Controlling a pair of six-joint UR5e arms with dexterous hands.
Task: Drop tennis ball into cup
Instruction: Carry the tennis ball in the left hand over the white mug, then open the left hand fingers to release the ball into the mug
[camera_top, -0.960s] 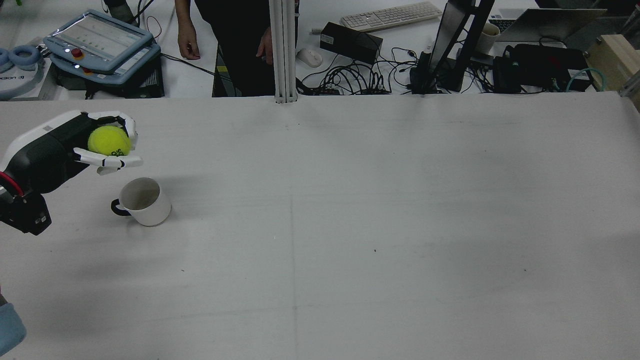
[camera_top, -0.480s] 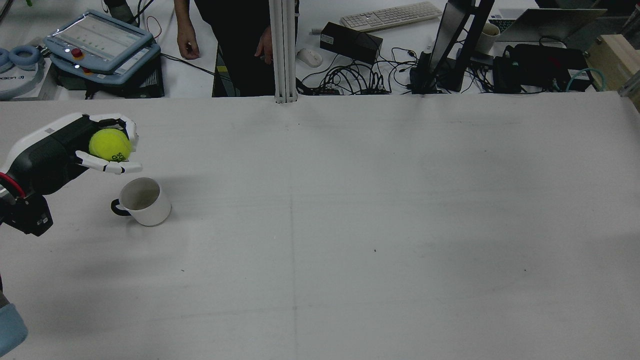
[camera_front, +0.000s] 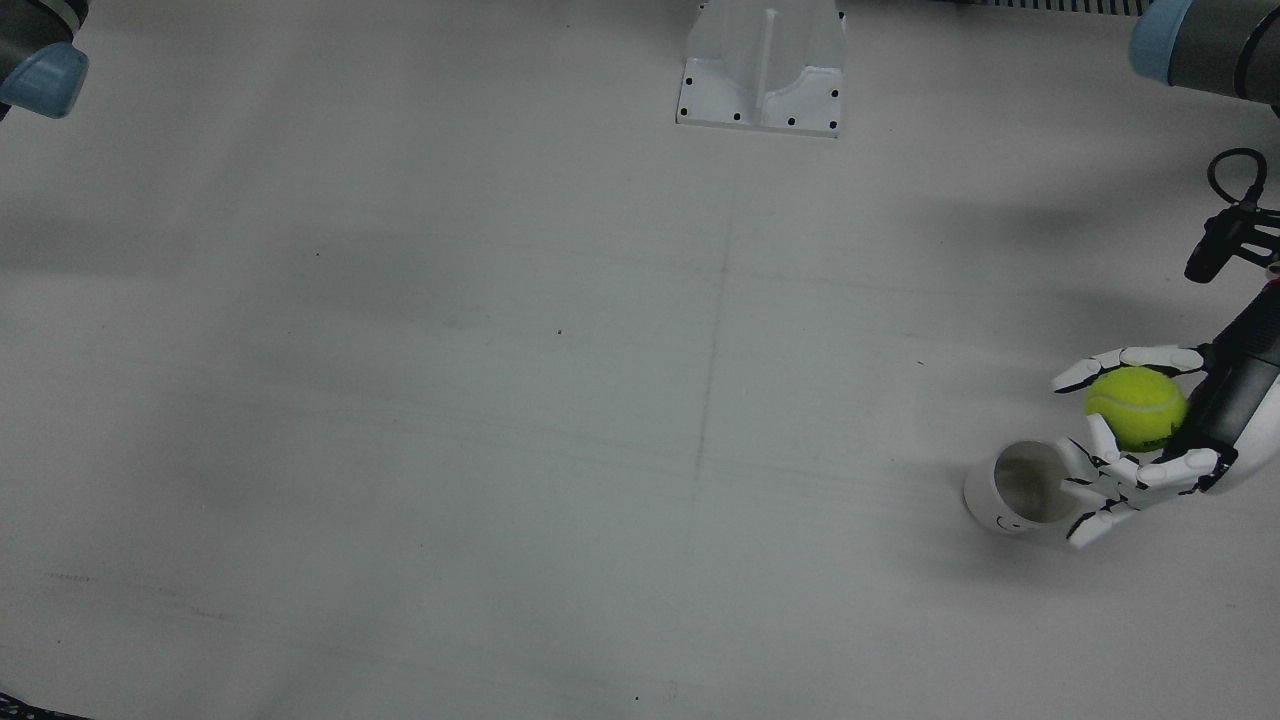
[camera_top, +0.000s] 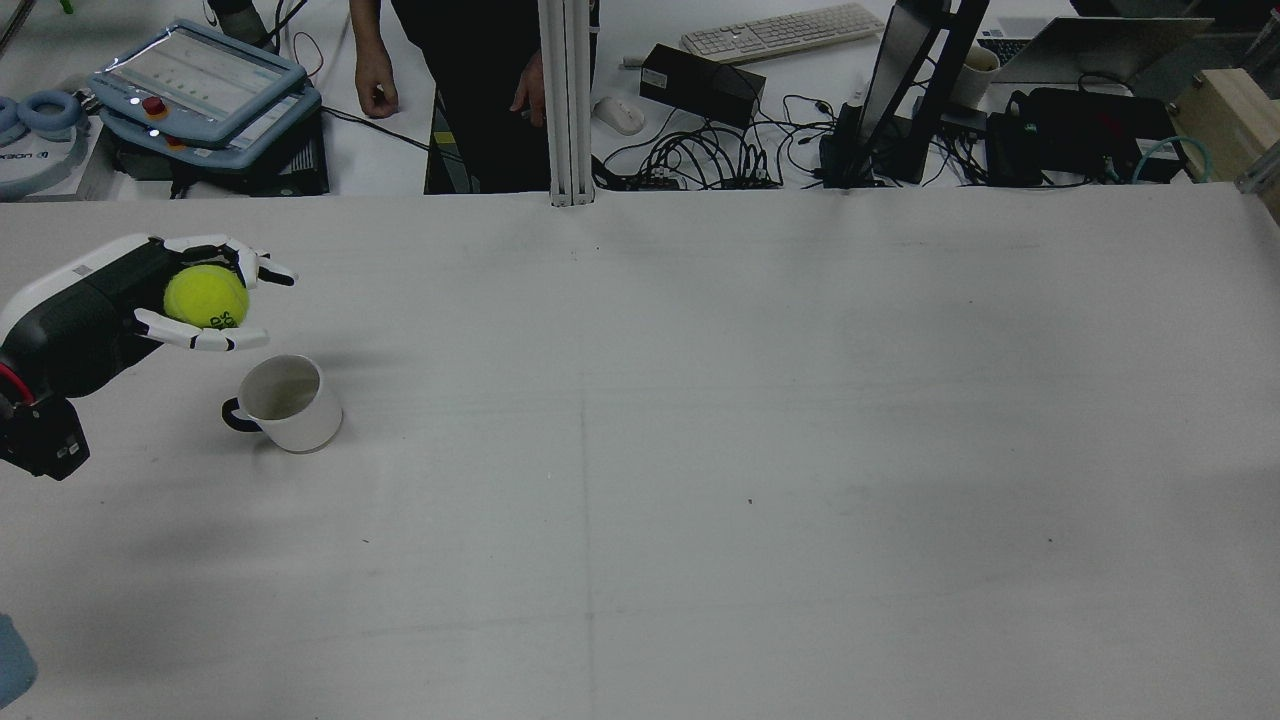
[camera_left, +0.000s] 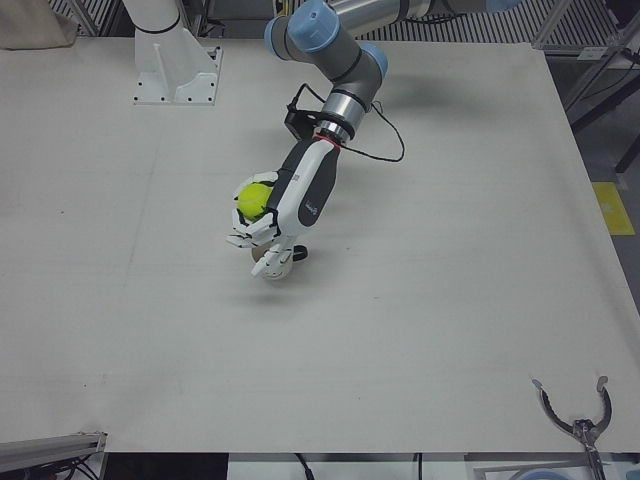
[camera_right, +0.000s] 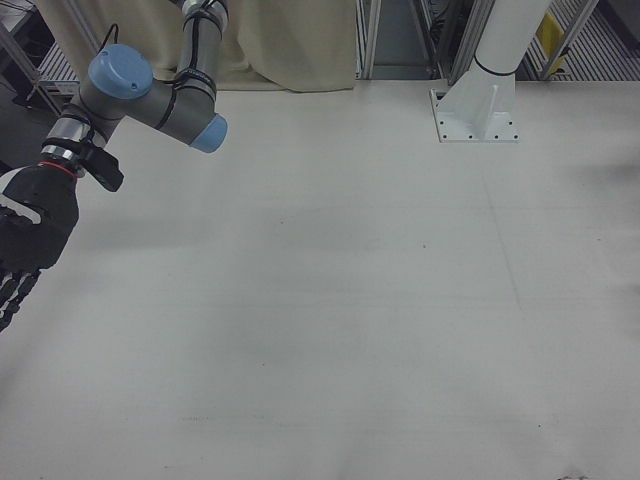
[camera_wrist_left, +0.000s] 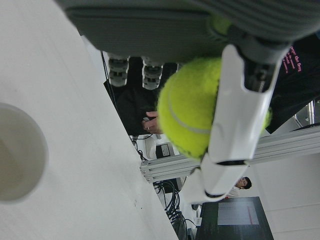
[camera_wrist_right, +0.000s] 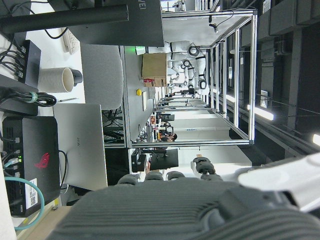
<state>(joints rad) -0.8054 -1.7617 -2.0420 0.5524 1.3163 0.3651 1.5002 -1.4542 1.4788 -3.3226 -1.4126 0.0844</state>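
Table (camera_top: 700, 450) pale grey, scuffed; cable-strewn desk (camera_top: 720, 150) and standing person (camera_top: 470, 90) beyond.

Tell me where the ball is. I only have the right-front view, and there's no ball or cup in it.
Observer: The left hand holds the ball, raised off the table.
Operator: Over the cup?
Observer: No. In the front view the ball is off to one side of the cup; only the fingertips overlap its rim.
Operator: Cup ready?
Observer: It's upright with nothing in it, per the rear view.
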